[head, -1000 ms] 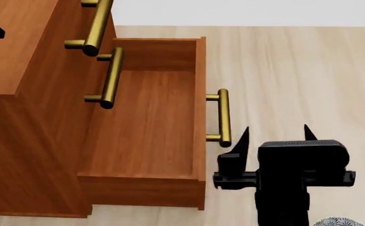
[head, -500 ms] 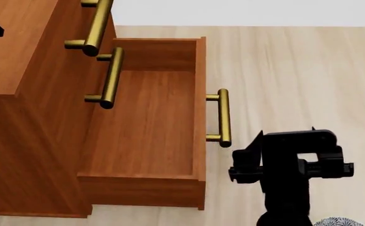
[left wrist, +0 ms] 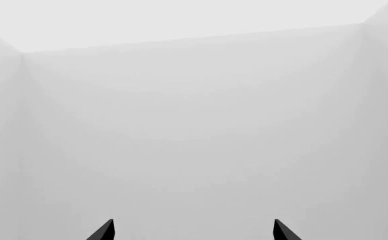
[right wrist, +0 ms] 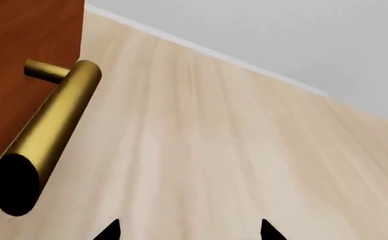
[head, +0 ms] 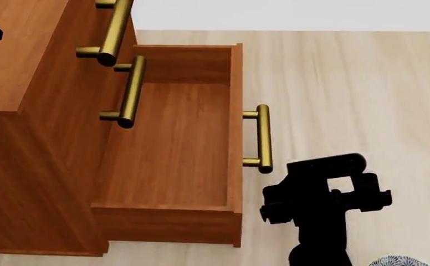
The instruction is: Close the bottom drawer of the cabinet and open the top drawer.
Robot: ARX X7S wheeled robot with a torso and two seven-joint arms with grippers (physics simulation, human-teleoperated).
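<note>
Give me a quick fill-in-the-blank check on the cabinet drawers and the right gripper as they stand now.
1. The bottom drawer of the cabinet is pulled ____.
2. The top drawer is ____.
3. The right gripper holds ____.
4. The bottom drawer's bar handle is coloured ____.

Missing words: open; closed; nothing; brass

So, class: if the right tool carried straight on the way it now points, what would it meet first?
Probably nothing but bare floor. In the right wrist view the right tool aims past the bottom drawer's brass handle, which lies off to one side. Depth is unclear, so a graze is possible.
</note>
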